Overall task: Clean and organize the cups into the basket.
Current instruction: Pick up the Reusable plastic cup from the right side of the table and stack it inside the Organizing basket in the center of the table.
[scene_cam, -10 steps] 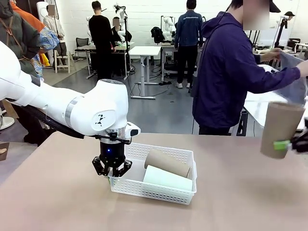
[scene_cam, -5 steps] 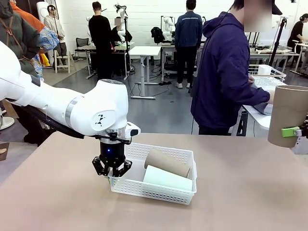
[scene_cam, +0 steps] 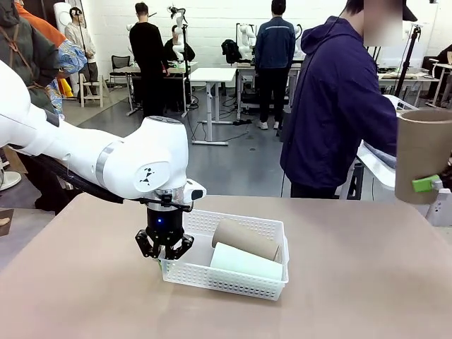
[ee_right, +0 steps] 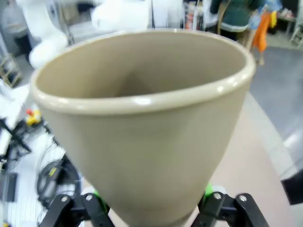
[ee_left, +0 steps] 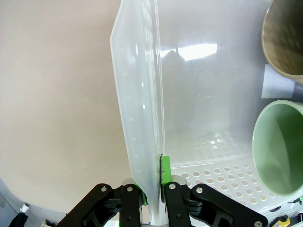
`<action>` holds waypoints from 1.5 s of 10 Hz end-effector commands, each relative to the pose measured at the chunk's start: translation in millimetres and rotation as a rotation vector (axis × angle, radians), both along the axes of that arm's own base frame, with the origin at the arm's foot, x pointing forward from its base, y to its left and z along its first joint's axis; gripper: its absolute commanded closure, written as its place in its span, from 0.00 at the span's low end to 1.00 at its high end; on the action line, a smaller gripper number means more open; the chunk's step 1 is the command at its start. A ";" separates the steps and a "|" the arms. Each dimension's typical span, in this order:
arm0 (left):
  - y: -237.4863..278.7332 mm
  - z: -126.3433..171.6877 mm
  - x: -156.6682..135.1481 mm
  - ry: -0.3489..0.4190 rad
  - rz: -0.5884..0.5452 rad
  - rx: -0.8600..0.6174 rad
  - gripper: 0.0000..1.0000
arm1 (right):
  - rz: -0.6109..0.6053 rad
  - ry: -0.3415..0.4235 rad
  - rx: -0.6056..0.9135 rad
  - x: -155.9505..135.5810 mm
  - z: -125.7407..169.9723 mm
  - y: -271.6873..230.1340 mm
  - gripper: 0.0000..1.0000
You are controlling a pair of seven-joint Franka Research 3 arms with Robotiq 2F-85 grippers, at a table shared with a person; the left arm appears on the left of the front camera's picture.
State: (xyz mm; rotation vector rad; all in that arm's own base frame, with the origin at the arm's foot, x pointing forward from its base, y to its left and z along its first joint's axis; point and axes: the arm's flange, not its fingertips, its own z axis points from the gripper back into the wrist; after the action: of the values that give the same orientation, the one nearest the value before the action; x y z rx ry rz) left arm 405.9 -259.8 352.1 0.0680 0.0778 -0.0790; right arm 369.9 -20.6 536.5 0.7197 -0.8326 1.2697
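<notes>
The white lattice basket (scene_cam: 233, 279) sits mid-table, and my left gripper (scene_cam: 164, 248) is shut on its left wall. Up close, the green pads (ee_left: 165, 171) pinch that basket wall (ee_left: 142, 94). Inside lie a tan cup (scene_cam: 246, 239) and a mint green cup (scene_cam: 246, 261) side by side; the left wrist view looks into the open mouths of the mint cup (ee_left: 279, 146) and the tan cup (ee_left: 286, 42). At the far right, my right gripper (scene_cam: 439, 182) holds another tan cup (scene_cam: 422, 157) upright above the table. That held cup (ee_right: 142, 127) stands mouth up between the fingers of my right gripper (ee_right: 151, 210).
A person in a dark blue hoodie (scene_cam: 339, 106) stands at the far side, turned toward a white side table (scene_cam: 381, 164) on the right. Bare tabletop (scene_cam: 353, 282) stretches between the basket and the held cup.
My right gripper has lifted the tan cup and tipped it upright. The person's arm has come down and now reaches behind the cup. My left gripper and the basket have stayed put.
</notes>
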 end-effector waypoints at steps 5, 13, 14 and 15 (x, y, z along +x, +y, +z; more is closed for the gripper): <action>0.2 2.3 0.4 -0.005 0.003 -0.001 1.00 | 0.169 0.113 -0.672 22.3 24.8 268.9 0.20; 0.2 2.3 0.4 -0.005 0.003 -0.001 1.00 | 0.152 0.248 -0.708 105.3 -96.4 330.4 0.20; 0.2 2.3 0.4 -0.005 0.003 -0.001 1.00 | 0.158 0.255 -0.701 110.0 -107.1 330.3 0.20; 0.2 2.3 0.4 -0.005 0.003 -0.001 1.00 | 0.164 0.260 -0.704 113.0 -119.6 330.5 0.20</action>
State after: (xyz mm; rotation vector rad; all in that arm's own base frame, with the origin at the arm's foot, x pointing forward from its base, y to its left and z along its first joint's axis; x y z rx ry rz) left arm 406.0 -259.6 352.2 0.0679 0.0777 -0.0785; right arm 479.9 306.0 420.7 0.3417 -0.0636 1.4473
